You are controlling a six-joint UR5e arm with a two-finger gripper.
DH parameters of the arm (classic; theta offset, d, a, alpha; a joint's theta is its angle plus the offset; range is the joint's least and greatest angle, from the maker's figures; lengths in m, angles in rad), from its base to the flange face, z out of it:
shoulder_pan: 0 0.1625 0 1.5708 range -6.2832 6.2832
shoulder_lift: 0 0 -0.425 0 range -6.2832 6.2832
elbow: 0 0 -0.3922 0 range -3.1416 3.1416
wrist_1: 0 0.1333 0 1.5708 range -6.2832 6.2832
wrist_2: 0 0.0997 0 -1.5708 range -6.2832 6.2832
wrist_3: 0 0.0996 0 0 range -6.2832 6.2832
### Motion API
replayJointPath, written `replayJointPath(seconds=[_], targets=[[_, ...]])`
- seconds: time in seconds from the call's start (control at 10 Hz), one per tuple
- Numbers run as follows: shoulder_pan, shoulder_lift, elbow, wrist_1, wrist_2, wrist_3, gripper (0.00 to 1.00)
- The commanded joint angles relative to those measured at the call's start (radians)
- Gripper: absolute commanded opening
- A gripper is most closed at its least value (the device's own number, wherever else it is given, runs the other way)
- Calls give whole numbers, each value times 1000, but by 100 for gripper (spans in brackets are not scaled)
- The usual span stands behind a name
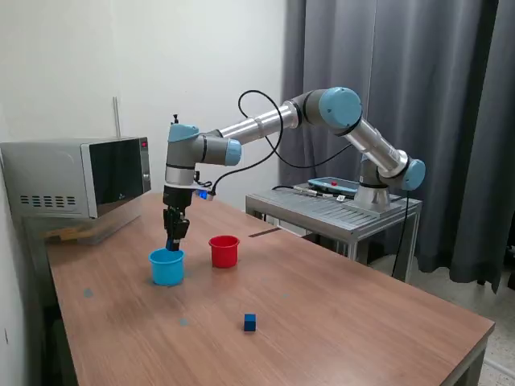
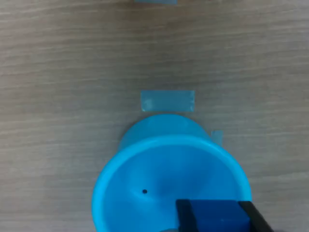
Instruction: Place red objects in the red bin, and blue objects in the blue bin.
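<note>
The blue bin, a light blue cup, stands on the wooden table. Directly above its rim hangs my gripper, shut on a dark blue cube that shows between the black fingers in the wrist view. The cup looks empty inside. The red bin, a red cup, stands just to the exterior view's right of the blue one. Another dark blue cube lies on the table nearer the front edge. No red cubes show.
A microwave sits at the back on the exterior view's left. A metal cart holding the arm's base stands beyond the table. A strip of blue tape is stuck on the tabletop beside the blue cup.
</note>
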Motion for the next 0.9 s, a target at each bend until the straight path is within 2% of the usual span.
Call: replayJointPath(seconds=[0.0,0.5,0.6,0.8], targets=[[-1,4,-4,0,0,0,0],[0,4,-2,-2,-1,6,0],[-1,4,-2,-3,-1,8,100],[0,4,-2,-3,0,9,100]])
